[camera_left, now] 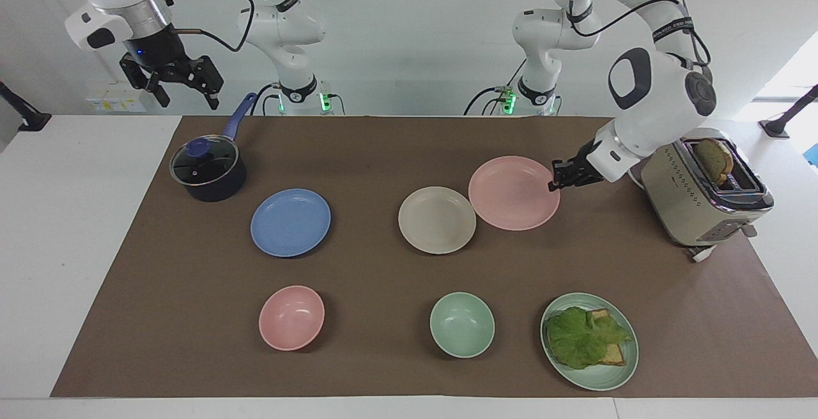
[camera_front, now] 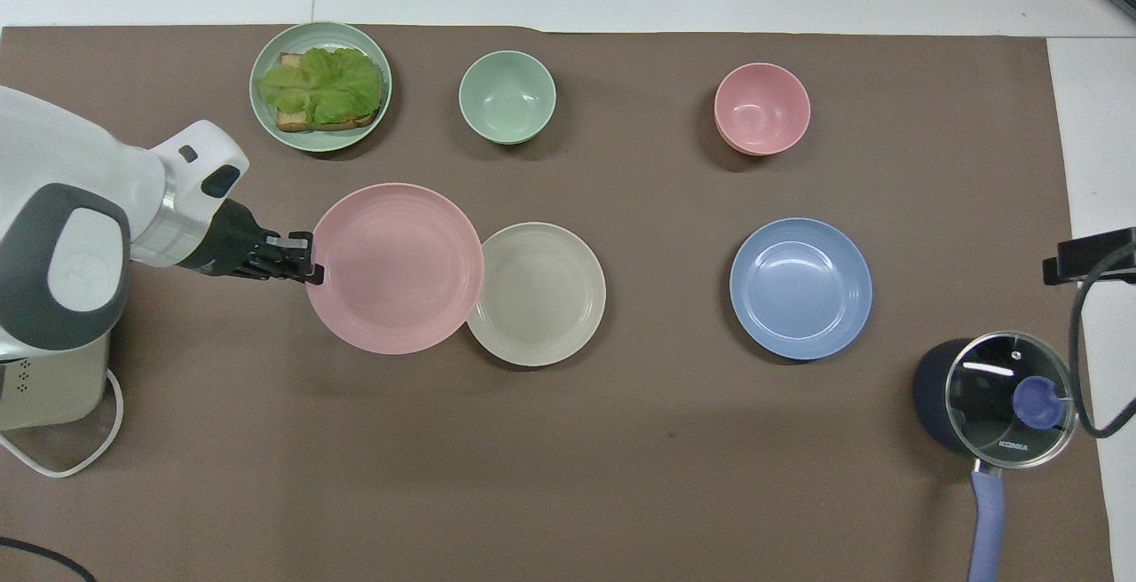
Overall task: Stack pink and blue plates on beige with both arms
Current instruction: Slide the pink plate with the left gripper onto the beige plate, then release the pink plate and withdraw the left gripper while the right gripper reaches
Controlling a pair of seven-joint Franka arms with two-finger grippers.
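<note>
My left gripper point(camera_left: 553, 184) point(camera_front: 311, 267) is shut on the rim of the pink plate point(camera_left: 511, 192) point(camera_front: 395, 267) and holds it level above the mat. The plate's leading edge overlaps the rim of the beige plate point(camera_left: 437, 221) point(camera_front: 546, 298), which lies flat mid-table. Toward the right arm's end of the table, the blue plate point(camera_left: 291, 222) point(camera_front: 800, 287) rests untouched beside the beige one. My right gripper point(camera_left: 185, 94) hangs open and empty, high over the table edge by the pot.
A dark pot with a glass lid point(camera_left: 208, 170) point(camera_front: 994, 396) stands near the right arm's base. A toaster point(camera_left: 703, 198) holding bread sits at the left arm's end. Farther from the robots lie a pink bowl point(camera_left: 291, 317), a green bowl point(camera_left: 462, 324) and a green plate point(camera_left: 597, 380) with lettuce and toast.
</note>
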